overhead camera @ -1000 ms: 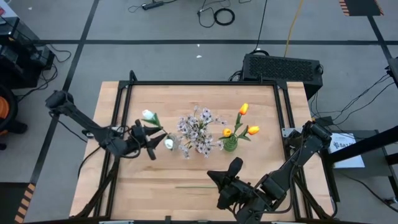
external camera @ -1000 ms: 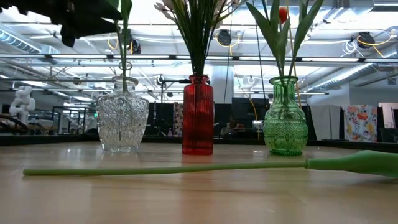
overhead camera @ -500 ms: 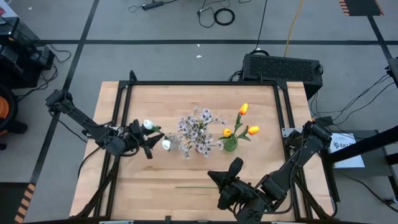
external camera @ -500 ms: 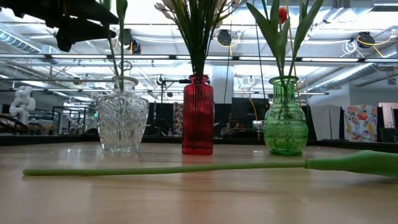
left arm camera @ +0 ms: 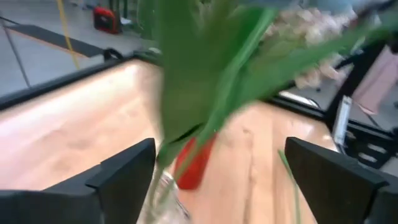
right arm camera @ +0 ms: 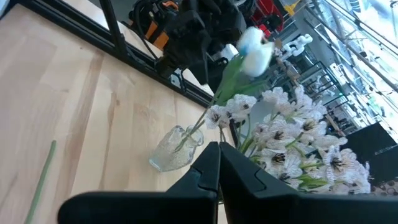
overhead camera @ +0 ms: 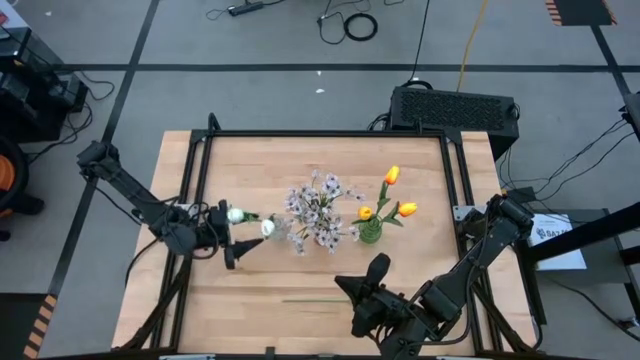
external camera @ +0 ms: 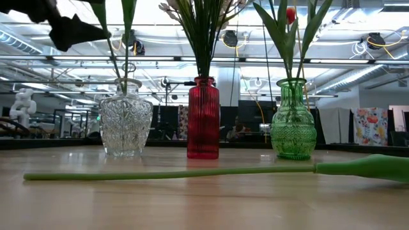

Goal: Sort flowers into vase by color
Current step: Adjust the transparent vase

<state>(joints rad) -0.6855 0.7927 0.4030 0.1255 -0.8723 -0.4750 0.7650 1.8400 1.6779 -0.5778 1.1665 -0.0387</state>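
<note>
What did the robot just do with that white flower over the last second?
The left gripper opened its fingers, let go of the white tulip and drew back from it. The tulip's stem now stands in the clear vase, leaning toward that arm. The red vase, the green vase, the stem lying on the table and the right gripper, shut at the near edge, stayed put.

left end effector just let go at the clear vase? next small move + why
Probably back the left end effector up and away from the clear vase. Its fingers stand open with the white tulip stem between them but ungripped, and that stem already sits in the vase. Then go for the loose stem lying on the table; the right end effector waits shut nearby.
</note>
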